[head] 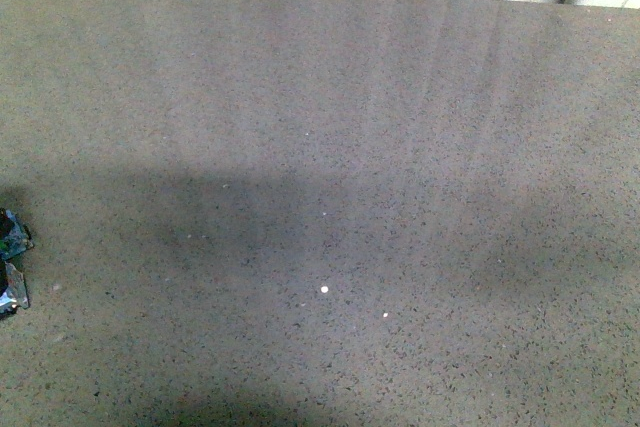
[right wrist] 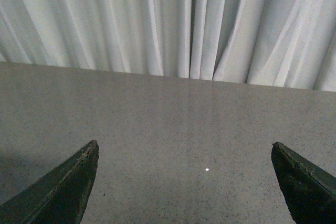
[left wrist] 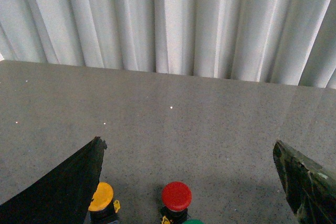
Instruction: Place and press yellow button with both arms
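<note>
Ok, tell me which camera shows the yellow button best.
The left wrist view. The yellow button stands there beside a red button, cap and side tab clear, body cut off by the frame edge. The front and right wrist views do not show it.

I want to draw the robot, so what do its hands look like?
Only the fingertips show. The left gripper has two dark, almost black wedge-shaped fingers tapering to points, one scuffed with pale marks. The right gripper has the same dark wedges. No cables show.
</note>
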